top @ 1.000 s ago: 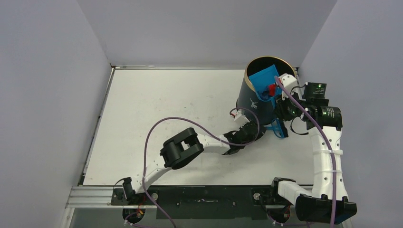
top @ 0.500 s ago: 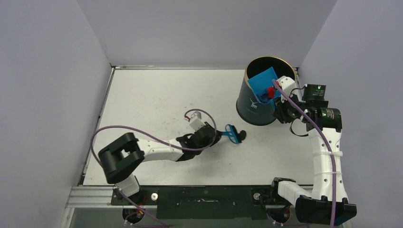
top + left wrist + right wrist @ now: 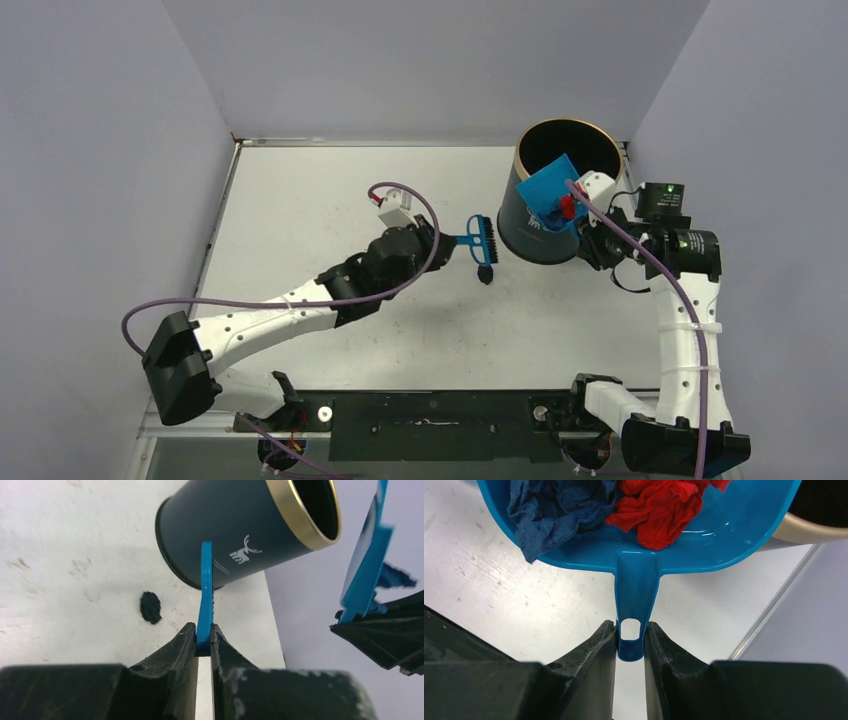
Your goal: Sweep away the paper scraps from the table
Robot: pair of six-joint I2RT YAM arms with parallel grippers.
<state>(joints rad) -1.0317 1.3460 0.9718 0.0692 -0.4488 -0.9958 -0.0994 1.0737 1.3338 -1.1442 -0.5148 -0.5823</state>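
My left gripper (image 3: 442, 246) is shut on the handle of the blue hand brush (image 3: 480, 238), held edge-on in the left wrist view (image 3: 205, 592). One black paper scrap (image 3: 485, 273) lies on the white table (image 3: 300, 200) just below the brush head; it also shows in the left wrist view (image 3: 150, 607). My right gripper (image 3: 630, 639) is shut on the handle of the blue dustpan (image 3: 639, 550), which is tilted at the bin's rim (image 3: 548, 188). Red scraps (image 3: 659, 507) and a dark blue scrap (image 3: 551, 515) lie in the pan.
A dark bin with a gold rim (image 3: 540, 235) stands at the back right, leaning in the left wrist view (image 3: 240, 530). The table's metal rim (image 3: 774, 607) and the grey walls are close behind the right arm.
My left arm has swung left and back from the bin's front, carrying the brush. The dustpan has shifted slightly lower at the bin's rim.
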